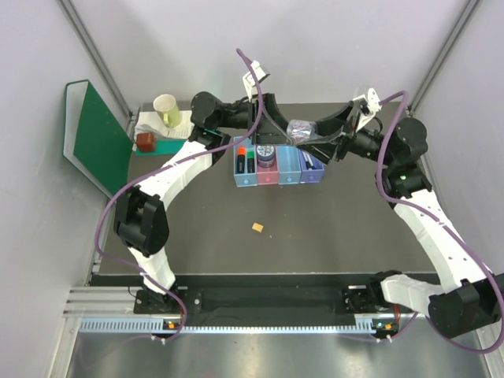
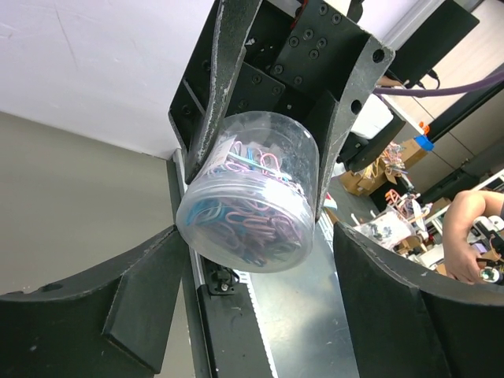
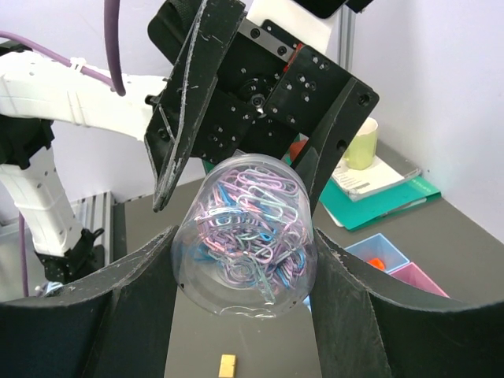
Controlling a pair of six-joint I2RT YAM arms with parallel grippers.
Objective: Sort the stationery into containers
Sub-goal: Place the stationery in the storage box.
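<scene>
Dark bench (image 1: 354, 236) below, both arms meeting high over its far side. The left end effector (image 2: 253, 236) hangs spread wide, released, its jaws straddling the load without gripping it, as far as I can see. The right end effector (image 3: 244, 240) is clenched on the clear round plastic tub (image 1: 302, 127), packed with coloured paper clips and held in the air high above the row of four joined plastic bins (image 1: 277, 179); the blue bin (image 1: 290, 168) looks free for it. The small tan block (image 1: 257, 227) lies alone, well apart.

The risk, as I read it: two sets of fingers crowd one slick wall; a nudge from the left could twist the tub loose; it drops, rolls, perhaps pops open and scatters clips.

The tub lies on its side, axis running wrist to wrist; it is squat, so barely a long axis; what looks like the lid end faces the left wrist.
</scene>
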